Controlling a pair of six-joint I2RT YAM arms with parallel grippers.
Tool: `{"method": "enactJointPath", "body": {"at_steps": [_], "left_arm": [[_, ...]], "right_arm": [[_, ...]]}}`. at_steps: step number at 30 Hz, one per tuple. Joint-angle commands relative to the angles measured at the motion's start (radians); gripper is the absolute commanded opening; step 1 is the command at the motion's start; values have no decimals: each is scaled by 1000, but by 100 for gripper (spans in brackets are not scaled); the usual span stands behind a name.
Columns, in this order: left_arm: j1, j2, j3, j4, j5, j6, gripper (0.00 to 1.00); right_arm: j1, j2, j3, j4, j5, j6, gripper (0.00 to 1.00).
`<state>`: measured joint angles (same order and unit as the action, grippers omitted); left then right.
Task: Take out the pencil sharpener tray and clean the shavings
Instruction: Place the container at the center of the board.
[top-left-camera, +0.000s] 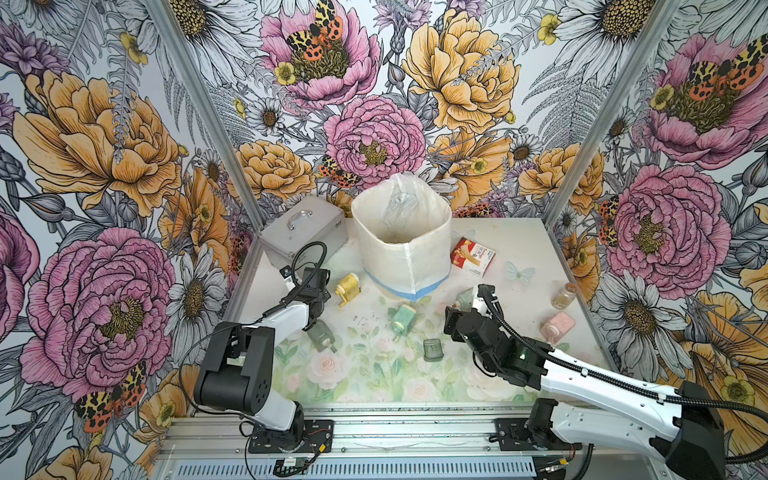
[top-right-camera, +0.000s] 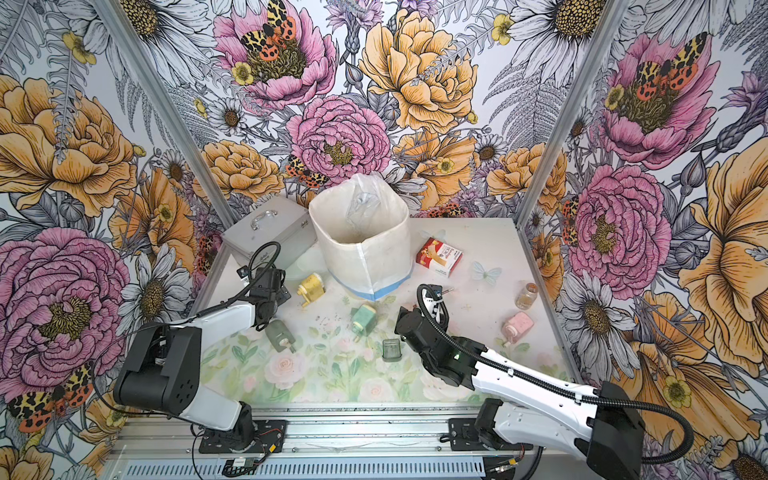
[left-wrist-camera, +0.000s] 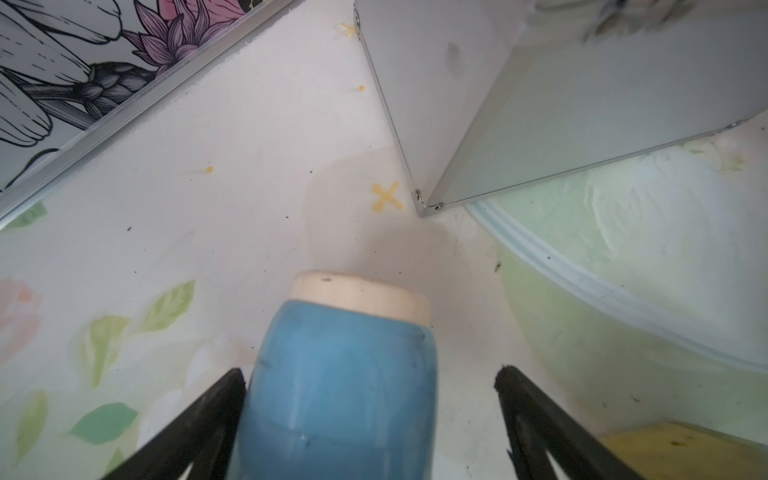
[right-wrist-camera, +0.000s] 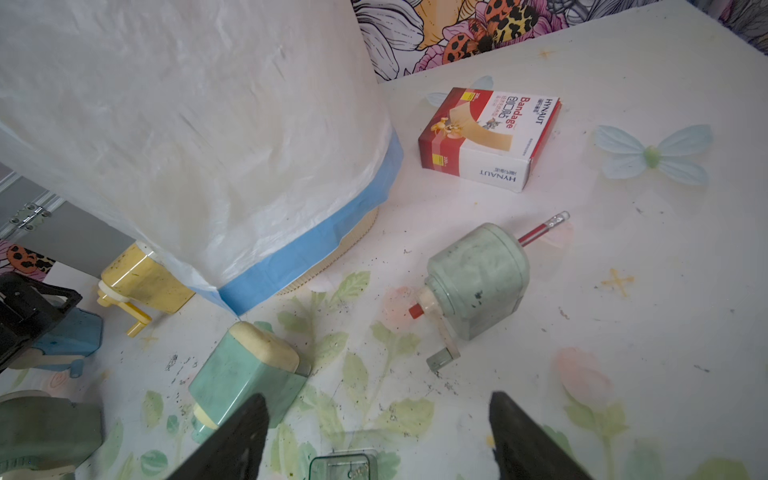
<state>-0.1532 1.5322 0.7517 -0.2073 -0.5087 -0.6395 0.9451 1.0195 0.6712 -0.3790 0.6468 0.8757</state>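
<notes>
A small see-through green tray (top-left-camera: 432, 349) lies by itself on the flowered mat, and its edge (right-wrist-camera: 343, 467) shows low between my right fingers. My right gripper (right-wrist-camera: 378, 415) hangs open well above the mat, holding nothing. Dark shavings (right-wrist-camera: 440, 386) are scattered over the mat around a teal pencil sharpener (top-left-camera: 402, 318) and a pale green one (right-wrist-camera: 478, 286). My left gripper (left-wrist-camera: 370, 374) stands open around a blue sharpener (left-wrist-camera: 345, 374); one finger touches its side and the other stands apart. In both top views the left wrist (top-left-camera: 313, 286) hides that sharpener.
A white-bagged bin (top-left-camera: 401, 245) stands at the back centre, beside a metal case (top-left-camera: 301, 232). A yellow sharpener (top-left-camera: 348, 286), a dark grey-green one (top-left-camera: 322, 334) and a pink one (top-left-camera: 557, 326) lie around. A bandage box (top-left-camera: 471, 255) and a small jar (top-left-camera: 563, 295) sit to the right.
</notes>
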Motion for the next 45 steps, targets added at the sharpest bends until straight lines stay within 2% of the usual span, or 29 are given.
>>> {"method": "enactJointPath", "body": {"at_steps": [1, 10, 23, 33, 39, 42, 45], "left_arm": [[11, 6, 21, -31, 53, 25, 93], [13, 33, 38, -67, 89, 41, 86], [14, 43, 50, -114, 48, 2, 83], [17, 53, 62, -136, 35, -11, 72], [19, 42, 54, -134, 26, -22, 70], [20, 36, 51, -135, 29, -17, 63], [20, 31, 52, -134, 47, 1, 47]], "right_arm": [[-24, -17, 34, -12, -20, -30, 84], [-63, -49, 24, -12, -49, -40, 84], [-82, -90, -15, -10, -63, -38, 83], [-95, -91, -16, -10, -82, -44, 83], [-100, -85, -15, -11, -93, -50, 83], [-101, -82, -8, -10, -98, -58, 83], [-103, -82, -7, -10, -102, -61, 83]]}}
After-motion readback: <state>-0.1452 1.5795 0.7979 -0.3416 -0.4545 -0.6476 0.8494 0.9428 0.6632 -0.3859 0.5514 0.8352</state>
